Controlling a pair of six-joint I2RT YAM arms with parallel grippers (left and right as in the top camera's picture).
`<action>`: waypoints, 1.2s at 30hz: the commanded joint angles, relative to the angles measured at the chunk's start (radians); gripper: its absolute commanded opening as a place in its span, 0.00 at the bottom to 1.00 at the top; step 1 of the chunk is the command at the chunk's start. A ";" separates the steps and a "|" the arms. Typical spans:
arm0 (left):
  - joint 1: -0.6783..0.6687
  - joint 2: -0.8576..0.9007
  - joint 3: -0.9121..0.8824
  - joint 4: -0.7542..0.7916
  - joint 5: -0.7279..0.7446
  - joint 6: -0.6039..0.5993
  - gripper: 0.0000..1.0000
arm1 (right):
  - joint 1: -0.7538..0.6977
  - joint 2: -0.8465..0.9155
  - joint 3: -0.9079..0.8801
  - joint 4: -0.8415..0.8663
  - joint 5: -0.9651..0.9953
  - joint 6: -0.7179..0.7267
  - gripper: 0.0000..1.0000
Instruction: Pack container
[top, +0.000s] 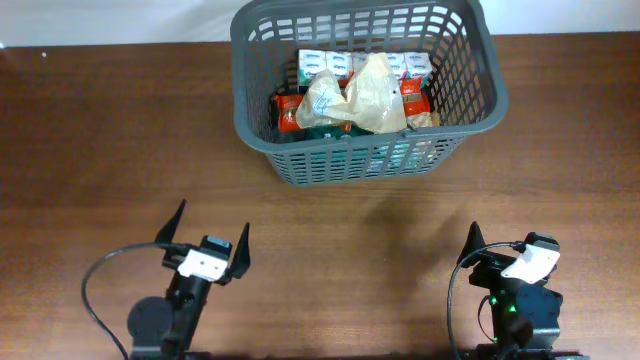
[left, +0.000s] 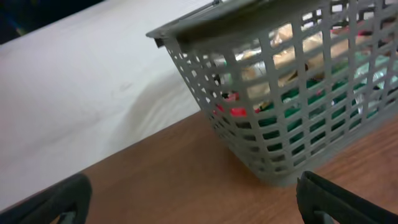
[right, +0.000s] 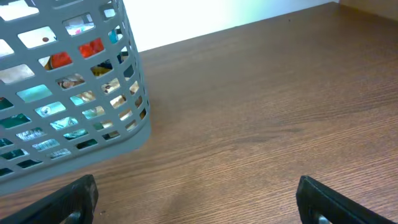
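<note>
The container, a dark grey slotted basket (top: 255, 115), stands at the back middle of the wooden table and holds several packets: white boxes, red and green packs and a clear bag (top: 372, 92). It also shows in the left wrist view (left: 249, 155) and the right wrist view (right: 74, 143). My left gripper (top: 208, 240) is open and empty near the front left, well short of the basket. My right gripper (top: 500, 250) is open and empty at the front right. Each wrist view shows bare table between its own fingers, left (left: 193, 199) and right (right: 196, 199).
A white surface (left: 74, 87) lies beyond the table's far edge behind the basket. Black cables loop beside both arm bases (top: 95, 290).
</note>
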 joint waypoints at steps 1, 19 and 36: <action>-0.004 -0.083 -0.061 0.013 0.011 -0.002 0.99 | 0.007 -0.009 -0.008 0.003 0.016 0.005 0.99; -0.004 -0.152 -0.128 -0.048 0.011 -0.002 0.99 | 0.007 -0.009 -0.008 0.003 0.016 0.005 0.99; -0.004 -0.151 -0.128 -0.048 0.011 -0.002 0.99 | 0.007 -0.009 -0.008 0.003 0.016 0.005 0.99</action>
